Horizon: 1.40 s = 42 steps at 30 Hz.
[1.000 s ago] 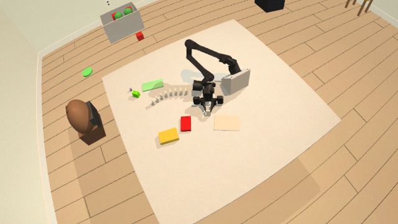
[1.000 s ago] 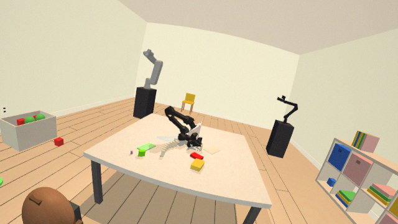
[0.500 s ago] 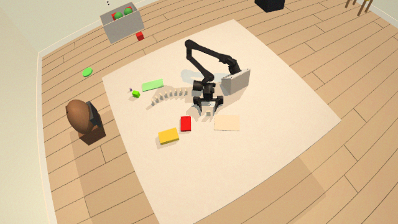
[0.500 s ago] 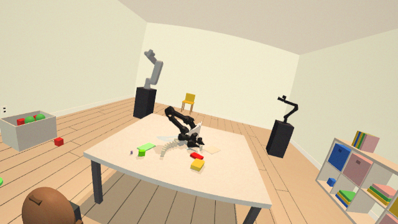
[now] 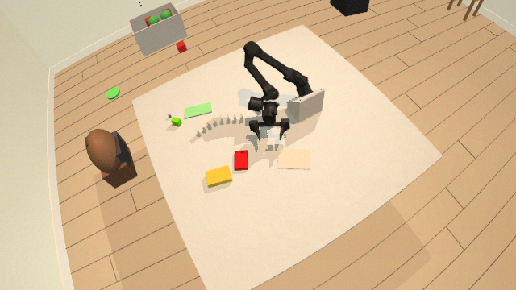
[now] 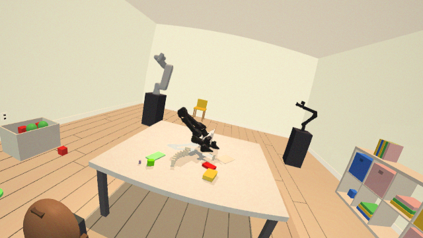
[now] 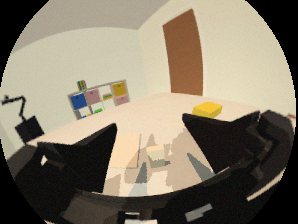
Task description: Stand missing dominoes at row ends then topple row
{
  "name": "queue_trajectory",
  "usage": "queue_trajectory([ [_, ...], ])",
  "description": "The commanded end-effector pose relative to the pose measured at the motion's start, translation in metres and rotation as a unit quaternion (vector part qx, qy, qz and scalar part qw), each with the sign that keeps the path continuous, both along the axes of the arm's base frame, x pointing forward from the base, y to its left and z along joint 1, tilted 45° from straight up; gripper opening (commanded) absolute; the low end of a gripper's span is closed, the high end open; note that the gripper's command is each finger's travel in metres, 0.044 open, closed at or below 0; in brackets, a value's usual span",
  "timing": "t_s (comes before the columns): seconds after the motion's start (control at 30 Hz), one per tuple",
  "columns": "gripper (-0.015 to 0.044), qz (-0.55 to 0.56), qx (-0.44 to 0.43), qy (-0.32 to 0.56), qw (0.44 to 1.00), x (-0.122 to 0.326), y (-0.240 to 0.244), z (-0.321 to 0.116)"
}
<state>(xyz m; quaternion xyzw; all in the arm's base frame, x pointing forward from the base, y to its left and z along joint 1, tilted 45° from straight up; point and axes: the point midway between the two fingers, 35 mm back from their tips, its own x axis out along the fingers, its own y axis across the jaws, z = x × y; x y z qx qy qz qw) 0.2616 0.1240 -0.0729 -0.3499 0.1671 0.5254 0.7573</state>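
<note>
Black, angular tool (image 5: 269,134) (image 6: 210,148) (image 7: 149,121), fingers spread, at centre of the top view; matte cream rectangular bench (image 5: 322,193) (image 6: 231,193) (image 7: 155,106); plank floor (image 5: 463,181) (image 6: 76,175), pale plain walls (image 5: 24,161) (image 6: 231,66) (image 7: 45,65).

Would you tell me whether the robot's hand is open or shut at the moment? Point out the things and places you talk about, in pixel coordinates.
Open: the hand's (image 5: 269,138) (image 7: 150,122) fingers stand wide apart, nothing between them.

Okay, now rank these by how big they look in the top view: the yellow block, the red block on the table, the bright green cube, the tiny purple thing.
1. Yellow block
2. Red block
3. Bright green cube
4. Tiny purple thing
</note>
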Motion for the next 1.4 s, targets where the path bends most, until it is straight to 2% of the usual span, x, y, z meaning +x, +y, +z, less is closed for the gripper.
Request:
queue_trajectory([
  [0.0, 0.0440, -0.020, -0.025, 0.051, 0.998, 0.009, 0.011, -0.011],
  [0.2, 0.0440, -0.091, -0.149, 0.193, 0.965, 0.024, 0.037, -0.042],
  [0.37, 0.0440, -0.161, -0.305, 0.256, 0.903, 0.019, 0.041, -0.052],
  [0.5, 0.0440, -0.208, -0.433, 0.249, 0.841, 0.013, 0.042, -0.041],
  [0.77, 0.0440, -0.255, -0.563, 0.168, 0.768, 0.012, 0.053, -0.006],
  [0.93, 0.0440, -0.258, -0.628, 0.126, 0.723, 0.006, 0.054, 0.019],
  [1.37, 0.0440, -0.258, -0.630, 0.124, 0.722, 0.006, 0.054, 0.019],
])
